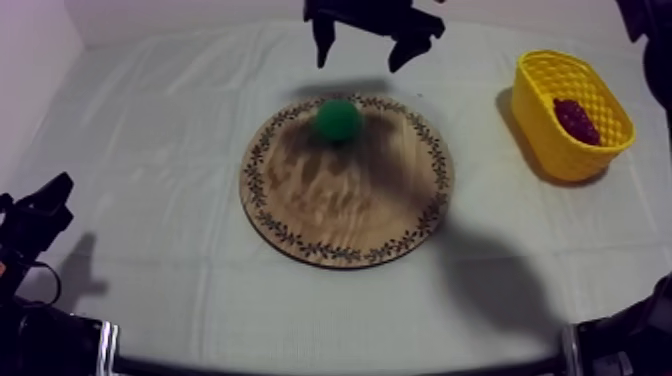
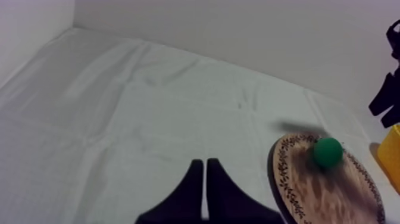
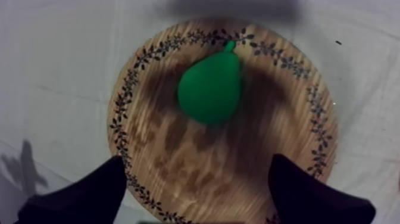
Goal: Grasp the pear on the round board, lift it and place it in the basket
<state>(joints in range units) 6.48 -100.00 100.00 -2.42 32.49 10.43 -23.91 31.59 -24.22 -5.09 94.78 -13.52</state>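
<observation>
A green pear (image 1: 338, 119) lies on the far part of the round wooden board (image 1: 300, 205). My right gripper (image 1: 364, 52) hangs above the board's far edge, open, with nothing between its fingers. From the right wrist the pear (image 3: 211, 90) lies on the board (image 3: 280, 149) ahead of the spread fingers (image 3: 89, 193). The yellow basket (image 1: 590, 150) stands at the right with a bunch of grapes (image 1: 577, 119) inside. My left gripper (image 1: 42, 205) rests low at the left; in the left wrist view its fingers (image 2: 205, 190) lie together as a wedge, shut on nothing.
The grey-white cloth (image 1: 150, 130) covers the table, bare to the left of the board. In the left wrist view the board (image 2: 315, 190) and pear (image 2: 328, 151) lie off to the side, with the basket's edge (image 2: 390, 158) beyond them.
</observation>
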